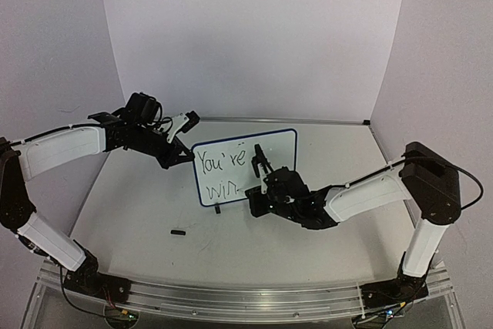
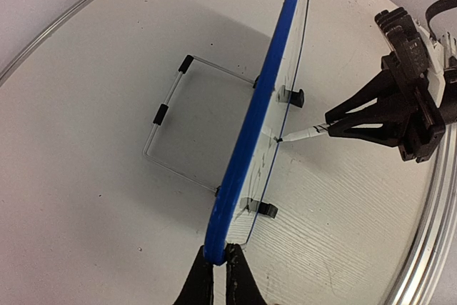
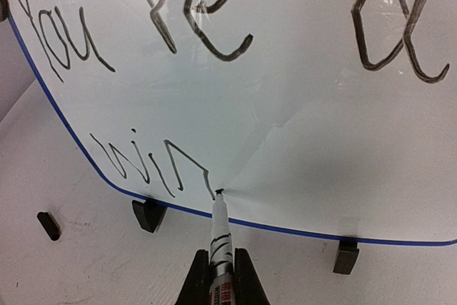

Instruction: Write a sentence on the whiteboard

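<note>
The whiteboard (image 1: 266,161) stands upright mid-table on two black feet, its blue frame seen edge-on in the left wrist view (image 2: 250,133). The sentence (image 3: 178,23) reads "You're a" in the top row and "win" (image 3: 146,158) below; it also shows in the top view (image 1: 223,169). My left gripper (image 2: 219,266) is shut on the whiteboard's blue edge. My right gripper (image 3: 218,276) is shut on the black-and-white marker pen (image 3: 219,237), whose tip touches the board just right of "win". The right gripper (image 1: 262,166) is in front of the board.
A small black cap (image 1: 178,231) lies on the table in front of the board, also at the left of the right wrist view (image 3: 48,225). A wire stand (image 2: 171,116) props the board from behind. White walls close in the back and sides.
</note>
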Robot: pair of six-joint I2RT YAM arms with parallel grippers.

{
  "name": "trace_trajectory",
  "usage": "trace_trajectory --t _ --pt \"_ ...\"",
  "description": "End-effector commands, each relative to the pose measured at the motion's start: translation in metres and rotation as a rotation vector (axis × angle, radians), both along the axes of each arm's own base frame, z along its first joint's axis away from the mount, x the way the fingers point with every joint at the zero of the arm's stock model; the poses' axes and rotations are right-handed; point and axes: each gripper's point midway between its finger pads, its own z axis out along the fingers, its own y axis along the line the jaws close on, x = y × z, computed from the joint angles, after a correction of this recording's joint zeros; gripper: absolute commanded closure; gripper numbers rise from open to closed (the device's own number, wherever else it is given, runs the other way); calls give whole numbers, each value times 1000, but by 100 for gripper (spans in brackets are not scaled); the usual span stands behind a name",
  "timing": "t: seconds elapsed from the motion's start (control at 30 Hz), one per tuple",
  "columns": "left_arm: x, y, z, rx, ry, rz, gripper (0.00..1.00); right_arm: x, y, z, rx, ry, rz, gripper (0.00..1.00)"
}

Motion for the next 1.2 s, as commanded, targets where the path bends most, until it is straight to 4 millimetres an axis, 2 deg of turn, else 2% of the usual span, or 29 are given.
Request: trace_trajectory --t 0.0,0.27,0.5,0.87,1.17 --pt "4 16 -22 113 17 44 100 17 -4 16 5 -52 -73 100" --pt "4 16 -21 111 15 45 100 18 -5 48 46 -104 -75 100" --pt "4 16 -21 111 15 45 100 19 -9 63 72 -132 -87 100" --pt "4 16 -21 112 14 45 100 19 -24 37 30 -95 -151 100" --pt "4 16 -21 111 15 46 100 15 -23 13 9 -46 -141 100"
